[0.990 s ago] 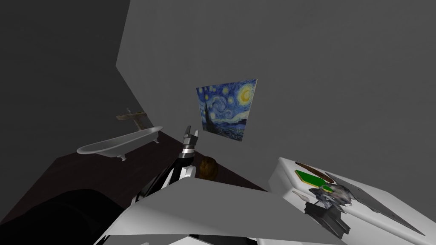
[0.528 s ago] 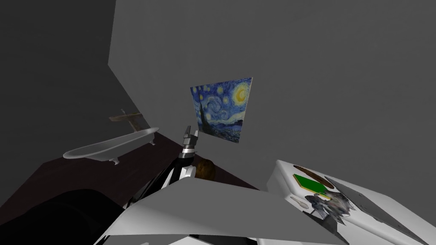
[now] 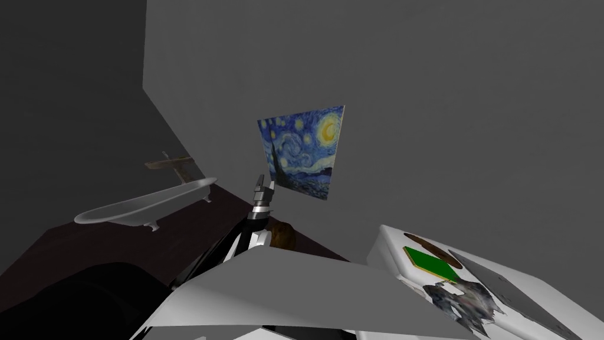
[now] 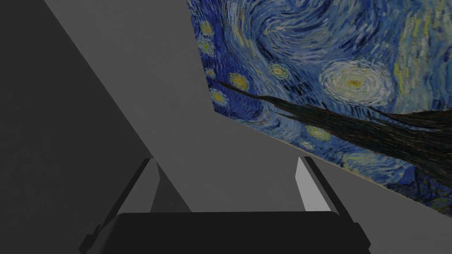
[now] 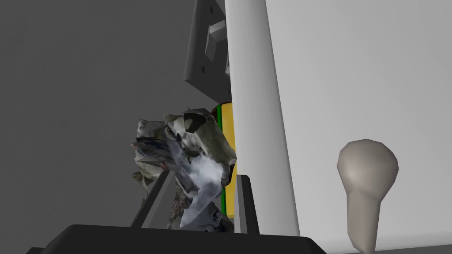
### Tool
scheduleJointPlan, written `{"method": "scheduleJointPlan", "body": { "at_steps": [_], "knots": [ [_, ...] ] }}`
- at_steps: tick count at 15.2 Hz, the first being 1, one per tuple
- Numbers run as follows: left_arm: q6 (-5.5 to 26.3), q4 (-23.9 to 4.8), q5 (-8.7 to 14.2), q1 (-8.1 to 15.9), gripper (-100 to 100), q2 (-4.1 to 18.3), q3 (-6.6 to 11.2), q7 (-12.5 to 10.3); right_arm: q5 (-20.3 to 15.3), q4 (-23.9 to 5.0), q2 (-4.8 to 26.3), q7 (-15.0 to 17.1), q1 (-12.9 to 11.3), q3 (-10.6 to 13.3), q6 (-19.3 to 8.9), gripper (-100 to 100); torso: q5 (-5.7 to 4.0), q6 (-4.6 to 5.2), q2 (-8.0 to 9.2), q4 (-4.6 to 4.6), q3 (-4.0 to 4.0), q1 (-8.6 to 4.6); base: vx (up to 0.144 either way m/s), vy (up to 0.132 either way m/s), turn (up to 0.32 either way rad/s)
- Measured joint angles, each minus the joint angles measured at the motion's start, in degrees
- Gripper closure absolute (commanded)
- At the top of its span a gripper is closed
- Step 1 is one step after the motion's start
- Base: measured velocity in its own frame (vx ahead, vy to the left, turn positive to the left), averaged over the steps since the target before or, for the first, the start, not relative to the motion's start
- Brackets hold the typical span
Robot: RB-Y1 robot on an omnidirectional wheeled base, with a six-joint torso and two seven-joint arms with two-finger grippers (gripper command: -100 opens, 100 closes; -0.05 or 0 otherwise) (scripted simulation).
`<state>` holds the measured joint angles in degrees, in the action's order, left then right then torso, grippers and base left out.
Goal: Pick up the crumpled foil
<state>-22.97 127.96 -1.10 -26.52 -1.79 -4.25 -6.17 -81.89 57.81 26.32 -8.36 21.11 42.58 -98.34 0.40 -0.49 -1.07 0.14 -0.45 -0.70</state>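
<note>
The crumpled foil is a grey and white wad lying near the front edge of a white counter at my lower right. In the right wrist view the foil sits between the two fingers of my right gripper, which is shut on it and pressing its sides. The wad lies against a yellow and green pad and the counter's white rim. My left gripper is raised in front of me toward the wall, and its fingers are open with nothing between them.
On the counter are a green pad, a brown oval and a flat grey sheet. A pale knob-shaped thing lies by the foil. A white bathtub stands far left, and a brown round thing sits on the dark floor.
My head camera has turned, so the whole picture has shifted left. The foil has moved a little toward the counter's near edge, away from the green pad. The left arm has stayed still.
</note>
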Motion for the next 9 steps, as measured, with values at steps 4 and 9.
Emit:
{"method": "scheduleJointPlan", "body": {
  "at_steps": [4, 9],
  "knots": [
    [0.0, 0.0, 0.0, 0.0, 0, 0.0, 0.0, 0.0, -1.6, 3.1, -1.4, -0.9, 2.9, 1.1, -3.1, 100, -0.02, -0.05, -0.09, 0.0, -0.05, 0.05, 0.08, -0.069, -0.024],
    [0.0, 0.0, 0.0, 0.0, 0, 0.0, 0.0, 0.0, -3.9, 9.3, -2.7, -3.3, 7.4, 2.8, -7.5, 100, 0.02, -0.05, -0.13, 0.0, -0.06, -0.02, 0.075, -0.069, -0.035]
  ]
}}
